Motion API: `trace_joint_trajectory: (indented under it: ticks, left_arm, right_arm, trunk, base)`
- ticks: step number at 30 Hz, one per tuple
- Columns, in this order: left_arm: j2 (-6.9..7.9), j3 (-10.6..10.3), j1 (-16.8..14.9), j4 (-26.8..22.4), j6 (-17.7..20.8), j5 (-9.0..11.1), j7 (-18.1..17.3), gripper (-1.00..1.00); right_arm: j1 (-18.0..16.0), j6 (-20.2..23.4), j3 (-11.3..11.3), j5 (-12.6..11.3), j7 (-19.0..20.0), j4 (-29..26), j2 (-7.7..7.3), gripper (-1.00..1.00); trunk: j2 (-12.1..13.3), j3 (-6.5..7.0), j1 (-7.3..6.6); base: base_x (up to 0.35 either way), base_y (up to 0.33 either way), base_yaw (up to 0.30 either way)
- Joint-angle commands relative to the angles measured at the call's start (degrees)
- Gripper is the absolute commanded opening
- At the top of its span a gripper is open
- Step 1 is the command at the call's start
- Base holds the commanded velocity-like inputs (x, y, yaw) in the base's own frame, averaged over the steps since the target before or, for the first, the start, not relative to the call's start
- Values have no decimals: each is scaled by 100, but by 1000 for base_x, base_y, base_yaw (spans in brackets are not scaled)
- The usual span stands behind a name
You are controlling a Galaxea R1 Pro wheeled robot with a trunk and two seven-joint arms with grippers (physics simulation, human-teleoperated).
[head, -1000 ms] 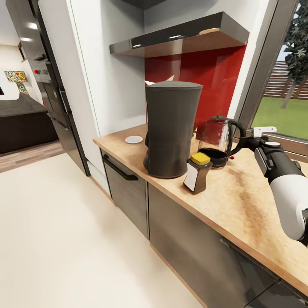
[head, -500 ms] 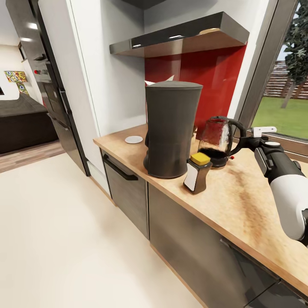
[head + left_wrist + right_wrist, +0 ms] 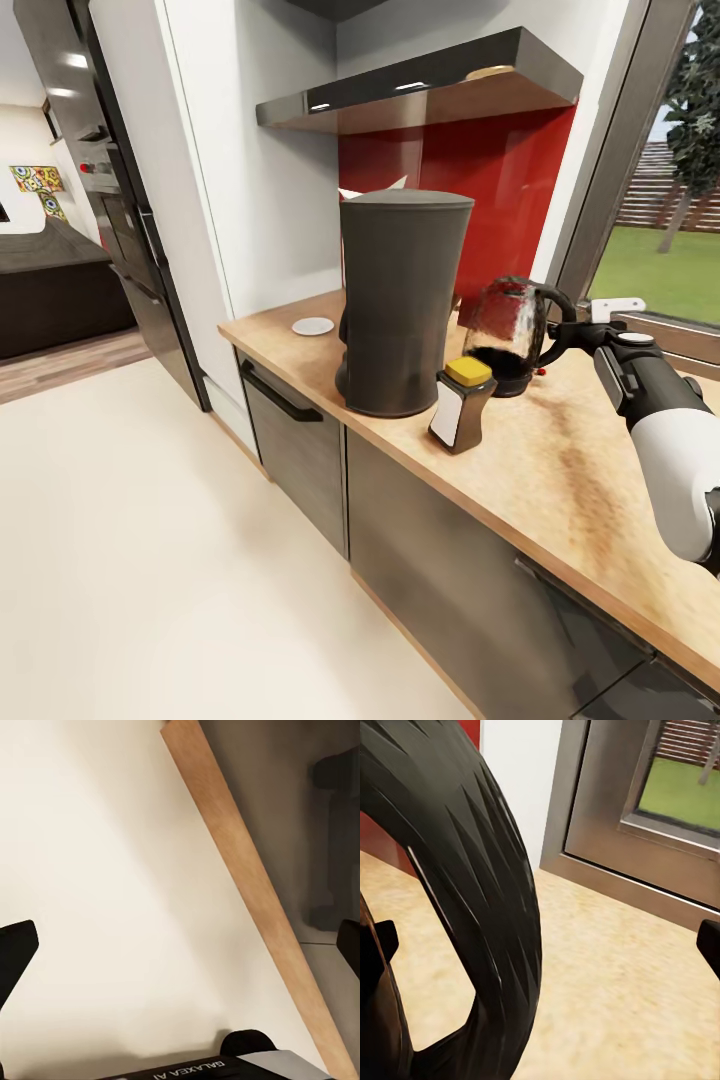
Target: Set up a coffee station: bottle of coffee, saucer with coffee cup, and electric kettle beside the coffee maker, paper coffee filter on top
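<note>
The dark grey coffee maker (image 3: 402, 300) stands on the wood-look kitchen countertop (image 3: 560, 470), and the paper coffee filter (image 3: 378, 188) peeks up behind its top. The bottle of coffee (image 3: 460, 402) with its yellow cap stands just right of the machine's foot. The white saucer (image 3: 313, 326) lies bare to the machine's left. The electric kettle (image 3: 508, 335) leans slightly, right of the machine. My right gripper (image 3: 568, 330) is open, and the kettle's ribbed black handle (image 3: 472, 877) sits between its fingers. My left gripper (image 3: 180, 945) hangs open over the floor. The coffee cup is out of view.
The glossy black kitchen shelf (image 3: 430, 95) hangs over the red backsplash (image 3: 500, 190). A window frame (image 3: 610, 200) borders the counter at the right. Grey drawer fronts (image 3: 300, 450) sit below the worktop, tall dark appliances (image 3: 120, 220) stand at the left, and pale floor (image 3: 150, 560) lies in front.
The kettle has tipped a little away from the coffee maker, with my right gripper at its handle. Everything else stays put.
</note>
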Motion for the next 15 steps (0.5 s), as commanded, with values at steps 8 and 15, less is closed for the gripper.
trace_joint_trajectory:
  ticks: [8, 15]
  left_arm:
    - [1, -49, -4, 5, -40, 30, -9, 100]
    - [1, -46, -4, 5, -40, 30, -9, 100]
  right_arm:
    - [-2, 32, -31, 59, 38, -10, 4, 100]
    - [-2, 33, -31, 59, 38, -10, 4, 100]
  trunk:
    - [-3, -5, 0]
    - [-3, -5, 0]
  base:
    - [0, 0, 0]
    - [0, 0, 0]
